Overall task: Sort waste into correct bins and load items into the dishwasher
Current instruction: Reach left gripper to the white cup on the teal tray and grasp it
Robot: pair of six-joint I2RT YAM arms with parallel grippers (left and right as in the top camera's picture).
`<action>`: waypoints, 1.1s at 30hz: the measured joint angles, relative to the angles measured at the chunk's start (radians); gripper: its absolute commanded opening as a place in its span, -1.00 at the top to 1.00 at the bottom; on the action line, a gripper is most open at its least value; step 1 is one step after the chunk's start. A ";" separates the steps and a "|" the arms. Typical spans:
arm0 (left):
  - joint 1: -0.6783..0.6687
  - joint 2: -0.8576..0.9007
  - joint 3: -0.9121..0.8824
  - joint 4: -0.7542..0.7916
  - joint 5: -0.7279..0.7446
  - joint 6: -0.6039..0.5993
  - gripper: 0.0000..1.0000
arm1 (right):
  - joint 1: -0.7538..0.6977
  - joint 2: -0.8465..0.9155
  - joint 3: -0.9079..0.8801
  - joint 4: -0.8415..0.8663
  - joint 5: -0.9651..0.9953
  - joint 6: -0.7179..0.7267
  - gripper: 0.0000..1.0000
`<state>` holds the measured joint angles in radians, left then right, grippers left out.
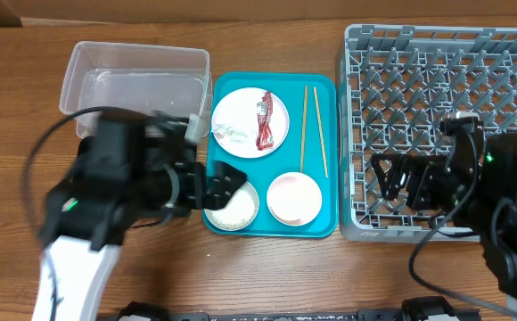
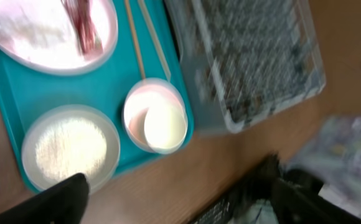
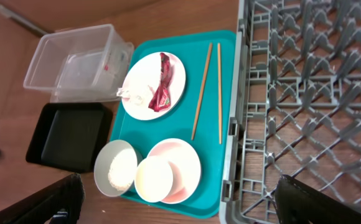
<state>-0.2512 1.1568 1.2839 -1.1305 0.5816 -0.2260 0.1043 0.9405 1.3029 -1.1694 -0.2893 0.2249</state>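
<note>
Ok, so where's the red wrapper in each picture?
Overhead: the red wrapper is top middle, on the right side of the white plate.
Left wrist: the red wrapper is blurry, at the top left edge, on that plate.
Right wrist: the red wrapper is upper left of the middle, on the plate.
Shared landmark: the teal tray under the plate, with the chopsticks beside it.

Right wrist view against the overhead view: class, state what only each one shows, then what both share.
Only the right wrist view shows the black tray. Only the overhead view shows the left gripper, by the rice bowl. Both show the clear tub, teal tray, plate, red wrapper, chopsticks, pink bowl and grey rack.
</note>
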 measured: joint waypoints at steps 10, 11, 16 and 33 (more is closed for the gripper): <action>-0.454 0.338 -0.003 0.122 -0.410 -0.107 -0.49 | 0.000 0.074 0.000 0.006 0.088 0.177 -0.98; -0.479 0.375 -0.003 0.138 -0.449 -0.119 -0.42 | 0.000 0.076 0.000 0.005 0.091 0.183 -0.98; -0.505 0.530 -0.003 0.198 -0.559 -0.169 -0.07 | 0.000 0.077 0.000 -0.009 0.097 0.197 -0.98; -0.430 0.525 0.035 0.121 -0.529 -0.197 0.91 | 0.000 0.077 0.000 -0.027 0.100 0.206 -0.81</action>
<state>-0.6815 1.6821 1.3193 -1.0092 0.0525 -0.4232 0.1047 1.0176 1.3029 -1.1965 -0.1898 0.4313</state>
